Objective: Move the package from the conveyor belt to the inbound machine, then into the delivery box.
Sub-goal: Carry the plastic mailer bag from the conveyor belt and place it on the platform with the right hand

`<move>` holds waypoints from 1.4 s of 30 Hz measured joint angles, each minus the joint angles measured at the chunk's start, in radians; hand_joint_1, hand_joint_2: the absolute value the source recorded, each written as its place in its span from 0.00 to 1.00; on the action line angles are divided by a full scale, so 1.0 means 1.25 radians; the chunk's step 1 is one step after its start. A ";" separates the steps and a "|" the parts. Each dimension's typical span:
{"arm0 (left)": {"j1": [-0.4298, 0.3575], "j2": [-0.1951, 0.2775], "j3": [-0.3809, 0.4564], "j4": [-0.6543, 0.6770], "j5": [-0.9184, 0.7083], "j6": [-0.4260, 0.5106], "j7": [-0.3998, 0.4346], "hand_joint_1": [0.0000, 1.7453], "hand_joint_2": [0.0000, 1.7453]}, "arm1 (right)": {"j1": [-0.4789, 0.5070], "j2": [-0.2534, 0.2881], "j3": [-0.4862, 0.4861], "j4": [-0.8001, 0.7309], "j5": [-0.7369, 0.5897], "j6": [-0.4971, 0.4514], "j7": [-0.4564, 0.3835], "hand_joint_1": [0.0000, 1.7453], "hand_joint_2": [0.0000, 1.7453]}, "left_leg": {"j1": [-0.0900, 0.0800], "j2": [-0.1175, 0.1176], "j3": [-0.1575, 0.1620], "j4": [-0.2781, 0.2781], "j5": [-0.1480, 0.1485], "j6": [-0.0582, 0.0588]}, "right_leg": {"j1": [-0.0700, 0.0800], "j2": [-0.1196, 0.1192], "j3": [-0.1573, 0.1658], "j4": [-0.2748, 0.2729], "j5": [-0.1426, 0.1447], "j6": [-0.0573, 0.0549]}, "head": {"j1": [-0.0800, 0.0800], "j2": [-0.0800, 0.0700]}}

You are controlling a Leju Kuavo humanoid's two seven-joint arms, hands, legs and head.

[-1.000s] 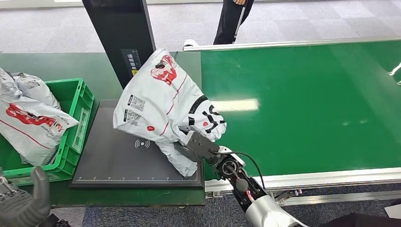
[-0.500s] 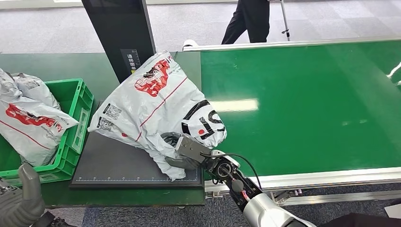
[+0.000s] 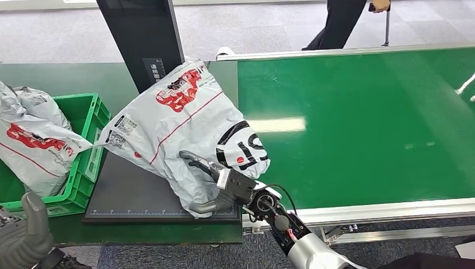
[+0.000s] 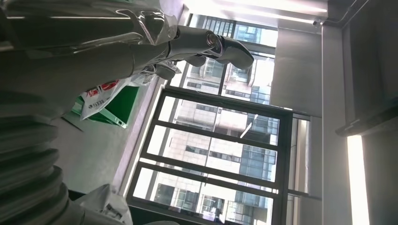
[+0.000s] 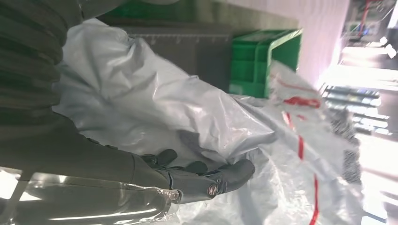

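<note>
Stretching across the right of the head view, the glossy green conveyor belt (image 3: 358, 123) borders a flat black scanner platform (image 3: 134, 188) with a green plastic crate (image 3: 92, 120) beside it, grey carpet beyond. The white plastic mailer package (image 3: 179, 126) leans over that platform. The right hand (image 3: 215, 182) holds its lower edge, fingers (image 5: 206, 176) under the film; the left hand (image 3: 25, 238) is low, its state unclear.

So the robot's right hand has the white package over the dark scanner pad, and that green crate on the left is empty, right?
Not quite: the green crate is not empty. The head view shows another grey-white parcel already lying in it. The rest holds: the right hand has its fingers against the white package, which sits over the dark scanner pad.
</note>
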State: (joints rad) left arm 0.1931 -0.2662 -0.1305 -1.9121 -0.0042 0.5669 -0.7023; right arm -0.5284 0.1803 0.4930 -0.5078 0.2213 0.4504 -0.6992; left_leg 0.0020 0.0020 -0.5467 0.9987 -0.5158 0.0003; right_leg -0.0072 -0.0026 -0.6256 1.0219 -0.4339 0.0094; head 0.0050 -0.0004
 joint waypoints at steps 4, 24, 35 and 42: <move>-0.006 0.000 0.001 0.002 -0.005 -0.003 0.000 0.00 1.00 | 0.000 0.012 0.018 -0.037 -0.038 0.049 0.000 0.00 1.00 | 0.000 0.000 0.000 0.000 0.000 0.000 | 0.000 0.000 0.000 0.000 0.000 0.000 | 0.000 0.000; -0.016 0.020 -0.056 0.021 -0.063 0.048 0.000 0.00 1.00 | 0.079 0.017 -0.019 -0.384 -0.161 0.022 -0.001 0.00 1.00 | 0.000 0.000 0.000 0.000 0.000 0.000 | 0.000 0.000 0.000 0.000 0.000 0.000 | 0.000 0.000; -0.024 0.054 -0.198 0.245 -0.630 -0.052 0.202 0.00 1.00 | 0.187 0.010 -0.143 -0.515 -0.174 -0.081 -0.001 0.00 1.00 | -0.001 0.001 0.000 0.000 0.000 0.000 | -0.001 0.000 -0.001 0.000 0.000 0.000 | 0.000 0.000; -0.057 0.076 -0.234 0.336 -0.808 -0.126 0.335 0.00 1.00 | 0.252 0.015 -0.183 -0.577 -0.183 -0.038 -0.001 0.00 1.00 | -0.001 0.000 0.000 0.000 0.000 0.000 | 0.000 0.000 0.000 0.000 0.000 0.000 | 0.000 0.000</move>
State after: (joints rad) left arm 0.1213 -0.1715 -0.4226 -1.4921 -1.0143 0.4087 -0.2834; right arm -0.2130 0.1990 0.2637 -1.2295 -0.0071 0.4026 -0.7008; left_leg 0.0004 0.0020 -0.5467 0.9986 -0.5162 0.0004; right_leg -0.0077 -0.0025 -0.6262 1.0214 -0.4340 0.0094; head 0.0045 -0.0002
